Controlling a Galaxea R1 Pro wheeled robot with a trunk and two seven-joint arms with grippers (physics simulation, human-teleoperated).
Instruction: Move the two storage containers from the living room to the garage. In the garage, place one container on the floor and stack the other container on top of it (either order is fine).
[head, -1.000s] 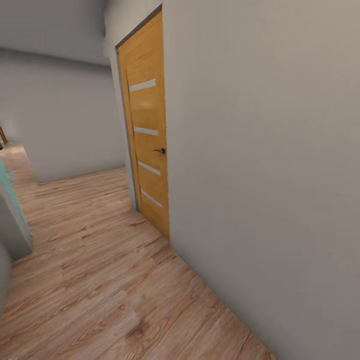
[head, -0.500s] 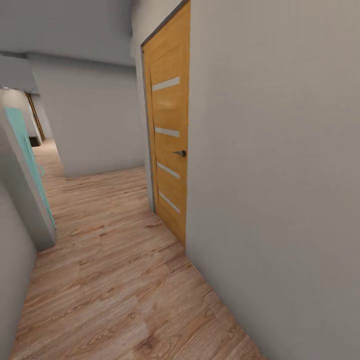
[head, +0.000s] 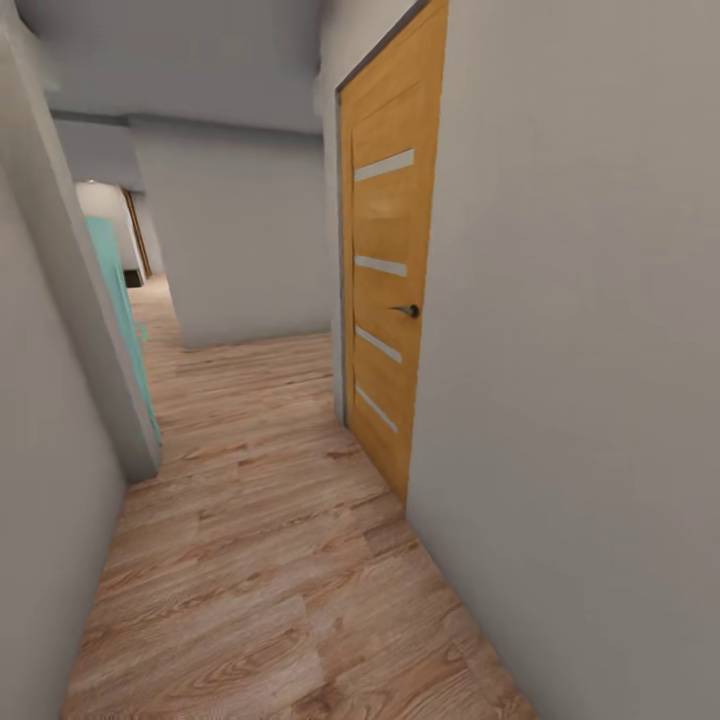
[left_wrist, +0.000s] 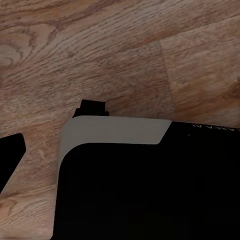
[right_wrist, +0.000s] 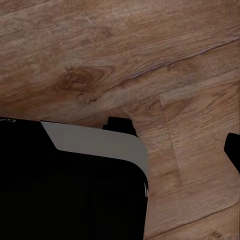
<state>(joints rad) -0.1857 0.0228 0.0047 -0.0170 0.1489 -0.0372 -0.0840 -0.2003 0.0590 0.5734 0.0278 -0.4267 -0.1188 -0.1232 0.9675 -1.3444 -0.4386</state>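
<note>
The two storage containers are out of view, and so are the living room and the garage. The head view looks down a narrow hallway with a light wood-plank floor. In the left wrist view a dark fingertip of my left gripper juts in at the frame's edge above the planks, with nothing held. In the right wrist view a dark fingertip of my right gripper sits at the opposite edge, also with nothing held. Both grippers look open. My black base with its grey corner trim lies beneath each wrist.
A grey wall runs close along the right, holding a shut orange wooden door with a dark handle. Another grey wall is near on the left, with a teal door beyond it. The corridor bends left at a far wall.
The whole head picture has shifted: the orange door now sits further right, and the left wall and teal door have come into view. The camera has moved, not the things.
</note>
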